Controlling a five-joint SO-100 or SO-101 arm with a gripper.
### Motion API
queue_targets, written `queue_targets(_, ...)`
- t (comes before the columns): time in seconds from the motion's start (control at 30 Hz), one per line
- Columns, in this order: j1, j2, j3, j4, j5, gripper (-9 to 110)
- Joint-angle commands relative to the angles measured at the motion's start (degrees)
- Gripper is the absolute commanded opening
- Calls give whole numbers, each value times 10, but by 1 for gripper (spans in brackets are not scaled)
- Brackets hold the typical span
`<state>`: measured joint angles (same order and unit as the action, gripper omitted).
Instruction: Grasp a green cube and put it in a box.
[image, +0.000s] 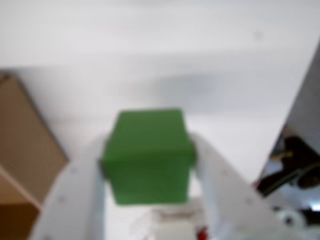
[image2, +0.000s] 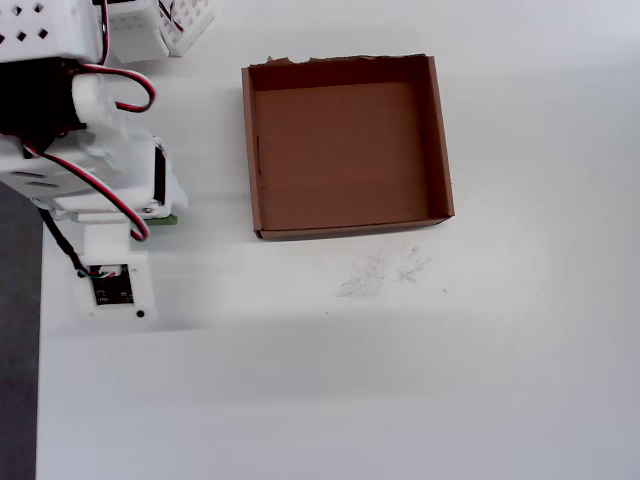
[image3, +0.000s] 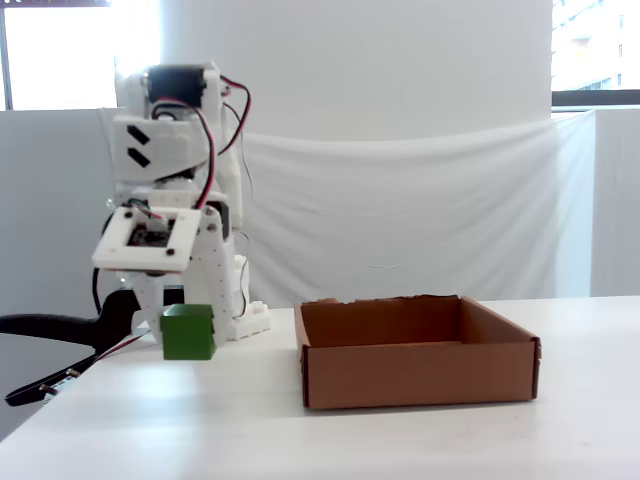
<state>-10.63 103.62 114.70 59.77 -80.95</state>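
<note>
- The cube (image: 148, 156) sits between the two white fingers of the gripper (image: 150, 175), which clamp it from both sides.
- In the fixed view the cube (image3: 187, 332) hangs just above the table (image3: 330, 440), left of the box (image3: 415, 350).
- No readable writing.
- The arm's white frame has holes in it.

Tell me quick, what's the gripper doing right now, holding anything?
Gripper: closed on the green cube, one finger against each side of it; in the fixed view the cube is off the table, left of the box, not yet over it.
</note>
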Motion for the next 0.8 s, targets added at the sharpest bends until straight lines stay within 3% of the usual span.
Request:
queue_targets(0.0, -38, 29, -73, 35, 39, 13)
queue_targets(0.17, -119, 28, -118, 40, 143, 15)
queue_targets(0.5, -296, 6, -140, 20, 254, 14)
queue_targets(0.77, -404, -10, -40, -59, 319, 14)
